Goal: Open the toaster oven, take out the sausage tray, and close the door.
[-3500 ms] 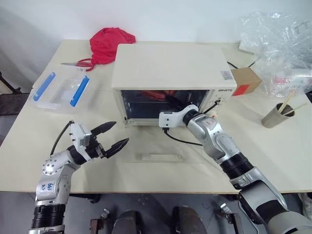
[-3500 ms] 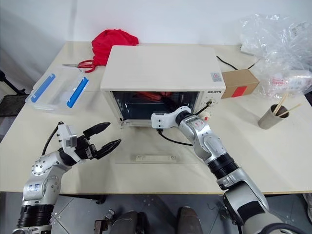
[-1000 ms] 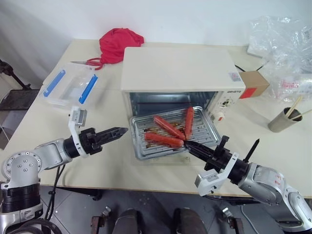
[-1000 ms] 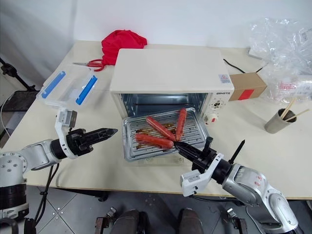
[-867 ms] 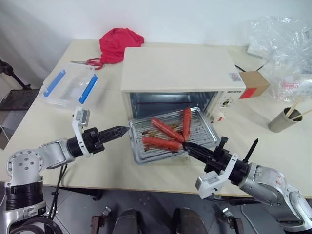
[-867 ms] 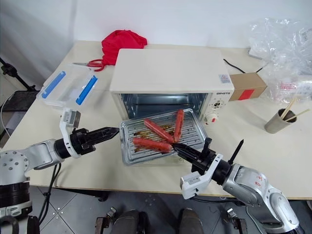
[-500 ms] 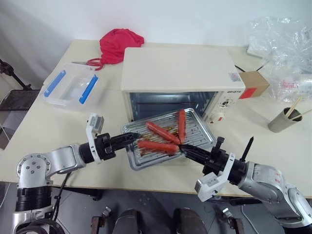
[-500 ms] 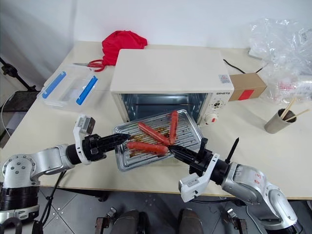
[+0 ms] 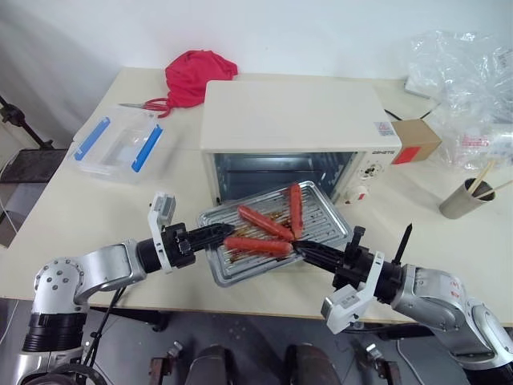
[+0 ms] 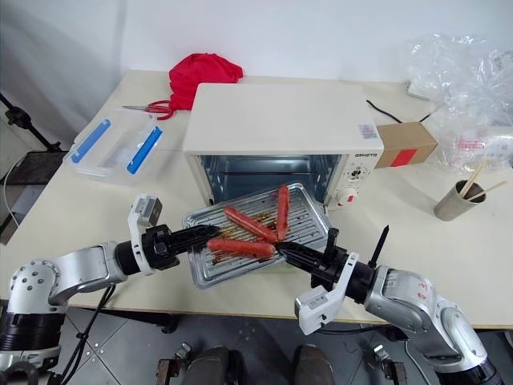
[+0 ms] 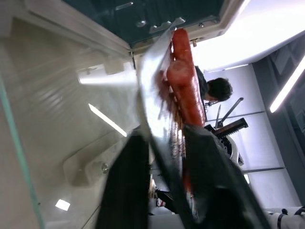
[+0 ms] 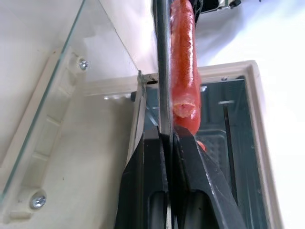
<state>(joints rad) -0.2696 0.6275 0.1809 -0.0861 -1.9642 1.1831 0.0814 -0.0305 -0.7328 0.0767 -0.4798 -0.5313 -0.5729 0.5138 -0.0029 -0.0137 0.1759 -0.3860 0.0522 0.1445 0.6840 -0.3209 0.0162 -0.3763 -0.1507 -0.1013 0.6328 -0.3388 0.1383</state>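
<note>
Silver-grey jointed arms, white wrist brackets, black pointed tool (image 9: 215,233) fingers.

Bright, even light falls from above; the table (image 9: 96,216) and the top of the oven (image 9: 292,112) show pale and nearly washed out. Soft, short shadows lie under the oven's front and beneath the tray (image 9: 276,241), whose ridged metal gives small glints. Left of the oven the wall darkens towards the corner. In the left wrist view the tray's edge is smeared by blur and ceiling strip lights glare. The door (image 12: 52,114) glass mirrors pale light; close fingers (image 12: 200,191) are soft.
</note>
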